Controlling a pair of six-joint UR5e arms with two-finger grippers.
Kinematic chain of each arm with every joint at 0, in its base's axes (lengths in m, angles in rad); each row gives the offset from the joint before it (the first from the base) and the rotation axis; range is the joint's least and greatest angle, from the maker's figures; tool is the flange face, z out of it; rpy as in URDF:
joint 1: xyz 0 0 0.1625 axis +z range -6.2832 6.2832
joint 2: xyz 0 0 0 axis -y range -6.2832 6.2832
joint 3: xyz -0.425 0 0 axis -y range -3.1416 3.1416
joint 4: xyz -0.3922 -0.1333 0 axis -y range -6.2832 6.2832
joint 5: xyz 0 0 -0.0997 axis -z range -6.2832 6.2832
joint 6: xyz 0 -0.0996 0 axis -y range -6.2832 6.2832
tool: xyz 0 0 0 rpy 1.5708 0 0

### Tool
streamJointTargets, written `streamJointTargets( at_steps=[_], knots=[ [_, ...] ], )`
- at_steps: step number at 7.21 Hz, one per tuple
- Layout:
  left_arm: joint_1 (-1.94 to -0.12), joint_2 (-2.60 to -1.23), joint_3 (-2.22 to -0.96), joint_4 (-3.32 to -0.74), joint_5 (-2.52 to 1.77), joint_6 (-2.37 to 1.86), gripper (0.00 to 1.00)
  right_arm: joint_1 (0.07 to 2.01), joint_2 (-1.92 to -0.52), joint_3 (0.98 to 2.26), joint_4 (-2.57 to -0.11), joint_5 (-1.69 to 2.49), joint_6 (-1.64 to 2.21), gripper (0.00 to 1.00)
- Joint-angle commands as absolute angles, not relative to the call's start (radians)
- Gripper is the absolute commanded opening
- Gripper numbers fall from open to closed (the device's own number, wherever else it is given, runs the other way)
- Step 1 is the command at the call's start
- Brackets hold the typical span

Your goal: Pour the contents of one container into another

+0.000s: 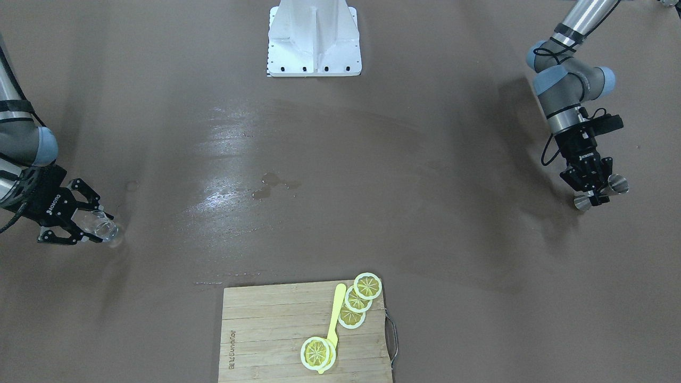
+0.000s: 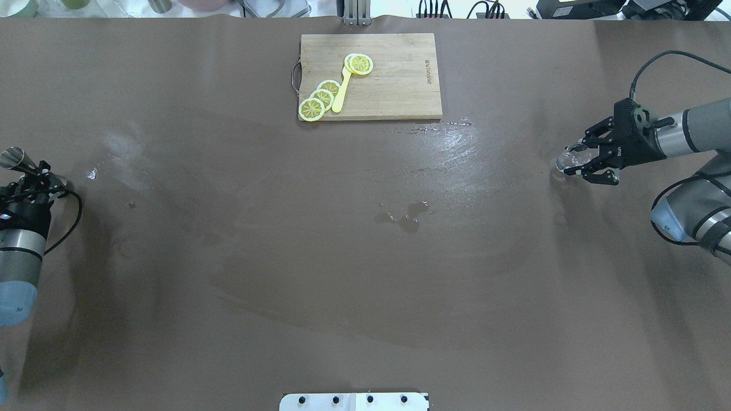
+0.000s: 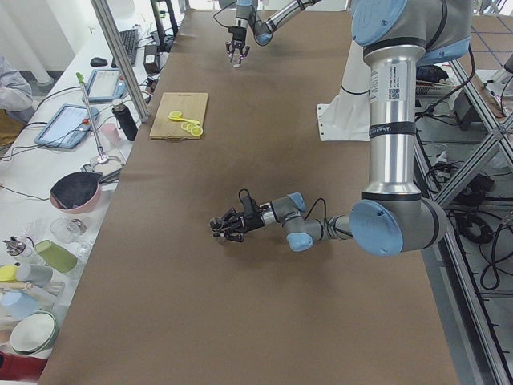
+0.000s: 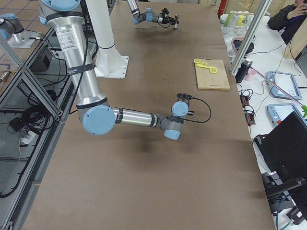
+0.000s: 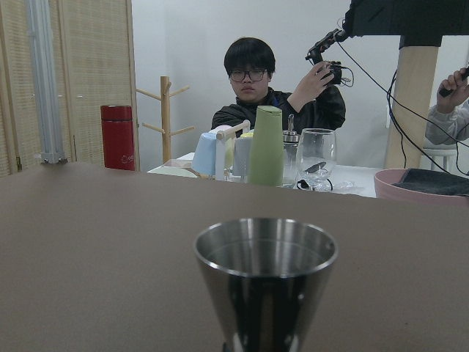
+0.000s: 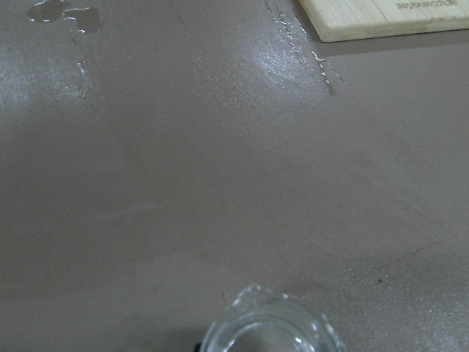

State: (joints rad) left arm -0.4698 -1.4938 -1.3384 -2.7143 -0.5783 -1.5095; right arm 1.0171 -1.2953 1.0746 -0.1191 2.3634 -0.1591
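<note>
Left claw (image 1: 595,192): clenched on the narrow waist of the jigger (image 1: 618,184), at the robot's left end of the worktop (image 1: 425,159).
Jigger position: between the two fingers, one cone on each side of them. In the left wrist view its open mouth faces up. I cannot tell if it touches the worktop.
Right claw (image 1: 94,227): grasping the glass (image 1: 109,231), at the robot's right end.
Glass position: between the fingers, its end sticking out past the fingertips, low over the worktop.
Glass and jigger: well apart.
Puddle (image 1: 272,186): near the middle.
Cutting board (image 1: 266,335): carries lemon slices (image 1: 367,285).
</note>
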Motion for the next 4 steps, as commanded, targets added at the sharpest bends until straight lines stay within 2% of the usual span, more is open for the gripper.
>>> streamJointTargets(
  at_steps=[1, 2, 3, 4],
  knots=[
    [-0.468, -1.494, -1.342, -2.712, -0.58, -1.511, 0.37, 1.011, -1.29, 1.049, -0.083, 2.355, -0.158, 0.0],
    [-0.465, -1.494, -1.341, -2.712, -0.58, -1.509, 0.79, 1.011, -1.29, 1.048, -0.083, 2.353, -0.158, 0.0],
    [-0.465, -1.496, -1.342, -2.712, -0.578, -1.509, 0.99, 1.009, -1.289, 1.048, -0.083, 2.352, -0.158, 0.41],
    [-0.463, -1.494, -1.344, -2.712, -0.578, -1.509, 0.99, 1.011, -1.287, 1.049, -0.083, 2.355, -0.158, 0.99]
  ],
)
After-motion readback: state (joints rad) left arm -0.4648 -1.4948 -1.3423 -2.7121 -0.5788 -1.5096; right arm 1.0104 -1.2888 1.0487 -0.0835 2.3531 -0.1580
